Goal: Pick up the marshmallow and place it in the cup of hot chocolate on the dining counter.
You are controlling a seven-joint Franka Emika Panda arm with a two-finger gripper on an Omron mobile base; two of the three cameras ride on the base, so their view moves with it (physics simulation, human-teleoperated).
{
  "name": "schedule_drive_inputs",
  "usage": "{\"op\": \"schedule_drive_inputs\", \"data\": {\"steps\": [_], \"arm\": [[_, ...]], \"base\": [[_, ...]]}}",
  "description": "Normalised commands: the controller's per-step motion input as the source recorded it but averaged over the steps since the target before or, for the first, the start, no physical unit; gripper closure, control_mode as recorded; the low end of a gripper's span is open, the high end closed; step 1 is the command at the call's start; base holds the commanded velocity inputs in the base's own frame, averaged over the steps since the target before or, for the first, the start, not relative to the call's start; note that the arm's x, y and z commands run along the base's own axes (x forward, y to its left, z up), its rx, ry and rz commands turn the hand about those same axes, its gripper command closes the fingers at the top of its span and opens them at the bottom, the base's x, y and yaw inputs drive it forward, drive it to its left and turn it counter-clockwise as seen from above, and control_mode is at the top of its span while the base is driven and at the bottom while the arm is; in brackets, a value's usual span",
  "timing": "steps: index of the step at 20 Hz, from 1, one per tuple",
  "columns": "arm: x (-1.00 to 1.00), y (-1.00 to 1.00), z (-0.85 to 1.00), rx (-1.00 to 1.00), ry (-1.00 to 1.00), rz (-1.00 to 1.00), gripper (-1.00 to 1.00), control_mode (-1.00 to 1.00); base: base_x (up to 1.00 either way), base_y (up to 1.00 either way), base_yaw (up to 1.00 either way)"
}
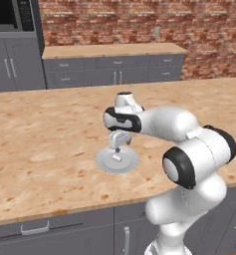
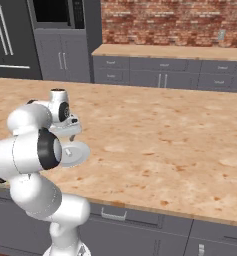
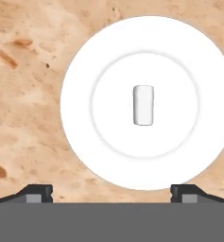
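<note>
the marshmallow (image 3: pixel 143 105) lies on its side at the centre of the round plate (image 3: pixel 85 75) on the dining counter (image 1: pixel 45 134). the gripper (image 1: pixel 118 148) hovers above the plate, fingers spread wide, holding nothing.

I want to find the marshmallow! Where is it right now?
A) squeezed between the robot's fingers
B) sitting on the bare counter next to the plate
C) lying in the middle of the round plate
C: the marshmallow lies on its side in the middle of the plate, and the open gripper hangs above it with nothing between its fingertips.
</note>
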Motion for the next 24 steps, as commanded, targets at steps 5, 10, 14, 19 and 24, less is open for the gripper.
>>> {"op": "schedule_drive_inputs", "data": {"steps": [5,10,14,19,24], "arm": [[0.27,0.17,-0.44,0.0,0.03,0.07,-1.0,-1.0],[0.27,0.13,-0.51,-0.02,0.01,0.05,-1.0,-1.0],[0.35,0.06,-0.5,-0.03,0.0,0.02,-1.0,-1.0],[0.19,0.0,-0.37,0.0,0.0,0.02,-1.0,-1.0],[0.0,0.0,-0.3,0.0,0.0,0.03,-1.0,-1.0]], "base": [[0.0,0.0,0.0],[0.0,0.0,0.0],[0.0,0.0,0.0],[0.0,0.0,0.0],[0.0,0.0,0.0]]}}
